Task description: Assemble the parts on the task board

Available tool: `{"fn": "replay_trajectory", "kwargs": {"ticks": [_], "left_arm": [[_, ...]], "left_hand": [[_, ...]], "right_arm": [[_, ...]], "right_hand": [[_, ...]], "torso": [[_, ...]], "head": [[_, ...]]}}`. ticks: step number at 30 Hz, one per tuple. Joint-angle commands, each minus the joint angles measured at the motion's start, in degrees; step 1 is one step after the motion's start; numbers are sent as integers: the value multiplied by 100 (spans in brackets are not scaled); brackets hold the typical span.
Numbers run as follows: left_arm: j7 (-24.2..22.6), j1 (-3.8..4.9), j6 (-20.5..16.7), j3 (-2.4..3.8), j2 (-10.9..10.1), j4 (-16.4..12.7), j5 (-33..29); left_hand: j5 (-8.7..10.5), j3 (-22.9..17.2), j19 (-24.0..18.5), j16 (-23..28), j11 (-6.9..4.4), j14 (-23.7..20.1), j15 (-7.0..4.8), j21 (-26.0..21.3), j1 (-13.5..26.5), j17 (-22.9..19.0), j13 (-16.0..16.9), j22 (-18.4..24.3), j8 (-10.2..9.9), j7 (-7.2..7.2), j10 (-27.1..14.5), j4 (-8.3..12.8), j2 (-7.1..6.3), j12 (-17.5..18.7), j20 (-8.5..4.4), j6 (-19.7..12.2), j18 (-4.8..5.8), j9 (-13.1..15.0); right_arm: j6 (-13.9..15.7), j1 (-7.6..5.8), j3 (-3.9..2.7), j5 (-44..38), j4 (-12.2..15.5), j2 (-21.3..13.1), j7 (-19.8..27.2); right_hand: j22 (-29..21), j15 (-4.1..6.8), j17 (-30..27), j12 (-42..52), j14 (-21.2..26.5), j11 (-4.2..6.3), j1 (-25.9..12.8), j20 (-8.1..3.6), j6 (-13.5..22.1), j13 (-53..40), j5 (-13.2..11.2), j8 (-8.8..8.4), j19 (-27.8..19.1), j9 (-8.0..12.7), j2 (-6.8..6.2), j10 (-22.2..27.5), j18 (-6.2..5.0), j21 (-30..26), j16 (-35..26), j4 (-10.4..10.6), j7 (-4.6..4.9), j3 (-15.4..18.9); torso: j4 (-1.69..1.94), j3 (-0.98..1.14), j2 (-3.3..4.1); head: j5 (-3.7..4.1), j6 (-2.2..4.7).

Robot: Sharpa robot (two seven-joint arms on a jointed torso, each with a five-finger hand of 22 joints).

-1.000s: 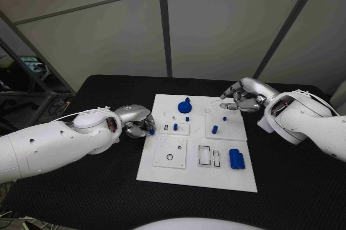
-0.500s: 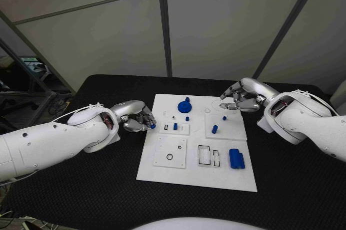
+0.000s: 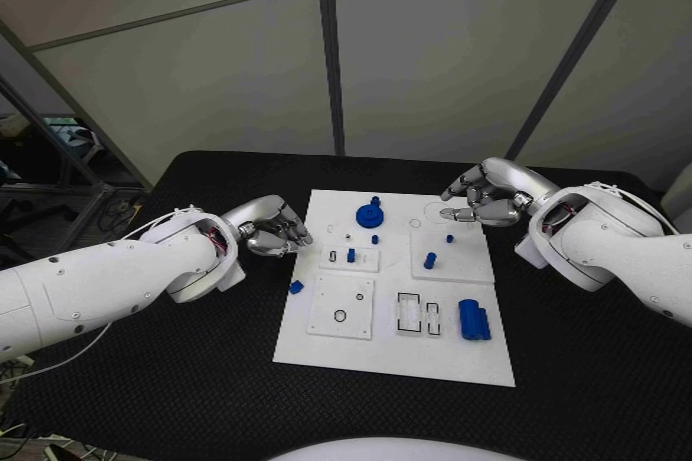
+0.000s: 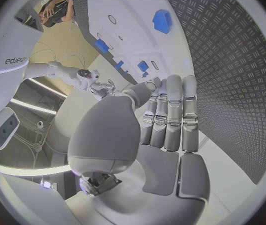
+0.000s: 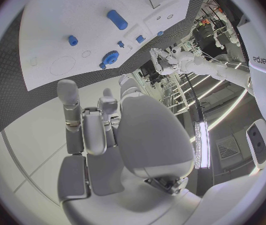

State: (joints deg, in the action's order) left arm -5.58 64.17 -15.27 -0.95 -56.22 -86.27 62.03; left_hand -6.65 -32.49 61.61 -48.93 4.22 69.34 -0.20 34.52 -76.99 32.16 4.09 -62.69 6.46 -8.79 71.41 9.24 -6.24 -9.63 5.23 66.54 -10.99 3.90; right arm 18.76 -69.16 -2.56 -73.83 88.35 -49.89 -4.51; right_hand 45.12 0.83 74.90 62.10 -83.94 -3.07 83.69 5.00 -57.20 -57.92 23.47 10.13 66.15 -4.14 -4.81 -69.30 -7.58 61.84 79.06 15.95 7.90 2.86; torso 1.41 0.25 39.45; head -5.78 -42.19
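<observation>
Task board (image 3: pixel 378 356) in the middle of the black bench (image 3: pixel 173 401), with both robot hands at its far corners holding nothing.

A small blue part (image 3: pixel 296 287) lies on the task board's left edge, loose and apart from the left robot hand (image 3: pixel 274 229), which hovers just off that edge farther back with its fingers (image 4: pixel 172 110) straight, side by side and empty. On the task board a round blue knob piece (image 3: pixel 371 215) stands near the far edge, small blue pegs (image 3: pixel 351 253) rise from the raised tiles behind the middle, and a blue cylinder (image 3: pixel 473 318) lies toward the near right. The right robot hand (image 3: pixel 483 196) hangs over the task board's far right corner, fingers loosely curled, gripping nothing.
</observation>
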Motion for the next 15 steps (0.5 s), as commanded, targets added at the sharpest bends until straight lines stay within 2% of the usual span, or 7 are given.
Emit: {"fn": "replay_trajectory", "kwargs": {"ticks": [1,4,7,12,15], "left_arm": [[-152,4,-25,4,43,49,-312],[-174,4,-28,4,68,91,-327],[-228,3,8,4,62,97,-224],[-339,2,104,3,18,26,317],[-412,0,106,2,-39,-58,671]], "left_hand": [[-16,2,-33,40,25,-19,9,-5,-19,10,1,-7,-28,11,-31,-4,-56,29,15,-19,51,-5],[-16,-6,-38,44,28,-28,11,-8,-28,12,1,-9,-34,9,-33,-2,-64,38,16,-21,51,-6],[-7,4,-58,57,41,-67,26,-19,-25,20,0,-18,-61,-1,-51,-1,-137,72,26,-42,57,-8],[15,304,-146,4,39,-182,79,-168,229,77,-2,55,-108,61,-146,-134,-429,122,101,-68,71,-2],[23,519,-198,-8,40,-306,97,-316,312,92,6,155,-128,100,-215,-203,-543,107,137,-86,66,3]], "right_arm": [[31,-8,-2,-20,9,-1,31],[31,-8,-2,-20,12,-6,30],[30,-8,-2,-20,13,-10,29],[29,-8,-2,-20,15,-17,26],[29,-8,-2,-20,19,-23,23]], "right_hand": [[-5,53,70,-23,-272,27,18,-7,-1,8,32,38,37,3,9,-2,-90,-24,-34,29,-18,-20],[-5,53,70,-23,-272,27,18,-7,-1,8,32,38,37,3,9,-2,-90,-24,-34,29,-18,-20],[-5,53,70,-23,-272,27,18,-7,-1,8,32,38,37,3,9,-2,-90,-24,-34,29,-18,-20],[-5,53,70,-23,-272,27,18,-7,-1,8,32,38,37,3,9,-2,-90,-24,-34,29,-18,-20],[-5,53,70,-23,-272,27,18,-7,-1,8,32,38,37,3,9,-2,-90,-24,-34,29,-18,-20]], "torso": [[-2,-2,4],[6,-4,3],[10,-3,0],[15,-8,-3],[11,-4,-2]], "head": [[13,1],[21,-2],[26,-10],[8,-21],[-6,-23]]}}
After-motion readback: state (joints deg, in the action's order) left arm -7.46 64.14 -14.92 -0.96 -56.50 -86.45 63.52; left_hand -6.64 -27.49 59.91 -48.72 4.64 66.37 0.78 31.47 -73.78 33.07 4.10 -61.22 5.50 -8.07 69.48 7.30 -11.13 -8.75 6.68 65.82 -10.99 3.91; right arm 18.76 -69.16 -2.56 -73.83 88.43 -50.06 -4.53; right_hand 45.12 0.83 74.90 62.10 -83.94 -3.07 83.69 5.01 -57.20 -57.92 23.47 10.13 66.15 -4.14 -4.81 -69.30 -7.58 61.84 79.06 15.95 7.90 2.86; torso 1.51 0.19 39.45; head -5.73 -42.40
